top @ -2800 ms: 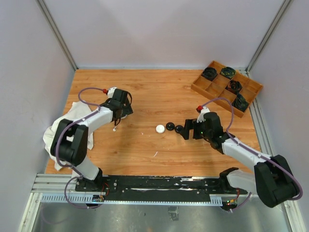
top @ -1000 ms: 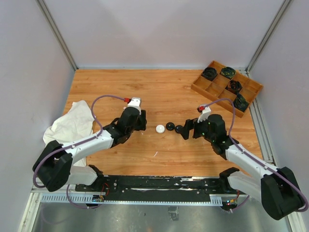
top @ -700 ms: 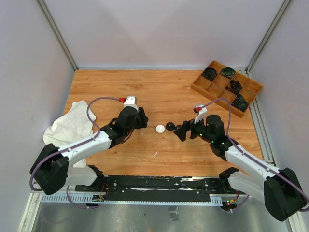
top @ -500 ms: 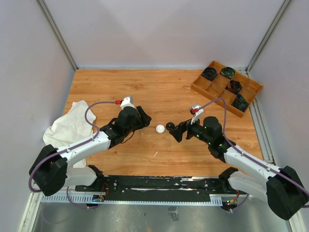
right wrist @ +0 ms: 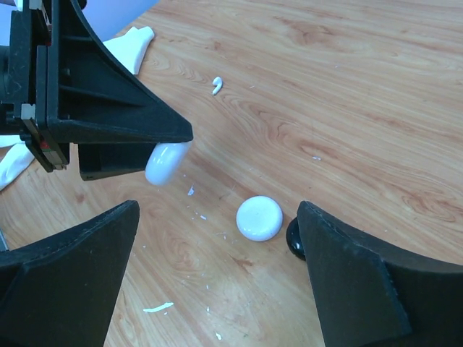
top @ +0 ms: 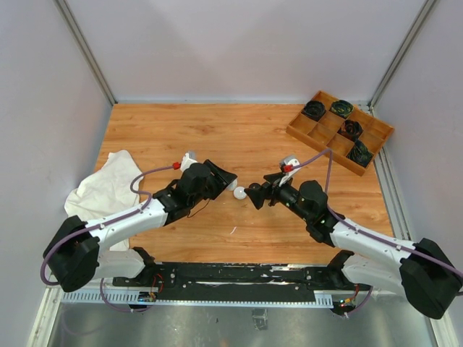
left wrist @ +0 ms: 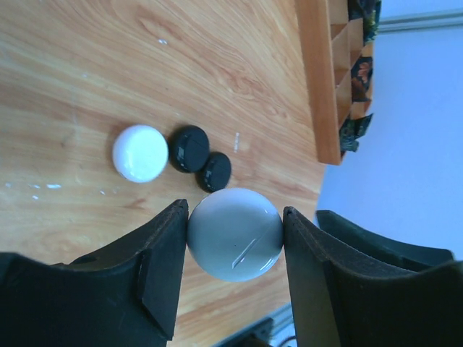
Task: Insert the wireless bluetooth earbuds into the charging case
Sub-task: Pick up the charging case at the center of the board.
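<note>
Left jaws clamp case [left wrist: 235,233] over tabletop middle. Right jaws wide, empty, above white puck [right wrist: 260,217]. Hold case level; pinch earbud [right wrist: 216,85] by stem.

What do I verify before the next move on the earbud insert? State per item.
1. Left claw grips the round white plastic charging case: ok, it is clamped between both fingers.
2. Right claw free: ok, jaws wide apart with nothing between them.
3. Case lid open: cannot tell, only a smooth, closed-looking dome shows.
4. Earbud located: ok, a small white stemmed earbud lies alone on the light wooden table.
5. Earbud in a claw: not ok, neither claw holds one.
6. Area under the right claw free: not ok, a second round white case and two round black cases lie there.
</note>
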### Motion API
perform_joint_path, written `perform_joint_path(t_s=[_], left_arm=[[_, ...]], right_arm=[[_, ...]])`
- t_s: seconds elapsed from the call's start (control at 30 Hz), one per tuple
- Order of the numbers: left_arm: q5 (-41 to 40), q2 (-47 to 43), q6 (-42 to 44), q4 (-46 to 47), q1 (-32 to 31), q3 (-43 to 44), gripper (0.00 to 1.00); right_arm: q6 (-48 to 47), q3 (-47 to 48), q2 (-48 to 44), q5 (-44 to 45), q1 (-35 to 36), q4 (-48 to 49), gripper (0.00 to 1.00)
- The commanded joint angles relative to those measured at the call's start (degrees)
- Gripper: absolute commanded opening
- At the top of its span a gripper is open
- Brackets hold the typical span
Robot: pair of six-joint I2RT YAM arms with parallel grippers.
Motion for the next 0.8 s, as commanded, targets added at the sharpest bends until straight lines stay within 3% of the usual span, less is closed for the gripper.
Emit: perform_joint_path(t_s=[0.0,0.53,0.77], left_arm=[[-0.57,-1.13,-8.32,3.06,-1.75,-0.13,0.44],[-4.27,-1.16,-16.3,7.16,-5.86,-1.78,0.52],[-5.47,-1.61,-17.27,8.34,-6.42,-2.77,0.54]], right_arm=[[0.47,0.07,2.7,3.9,3.16,7.19,0.91],[-0.25,1.79,12.39,8.29,8.15,19.29,0.68],[-1.01,2.31,13.02,10.02,9.11,19.6,0.5]])
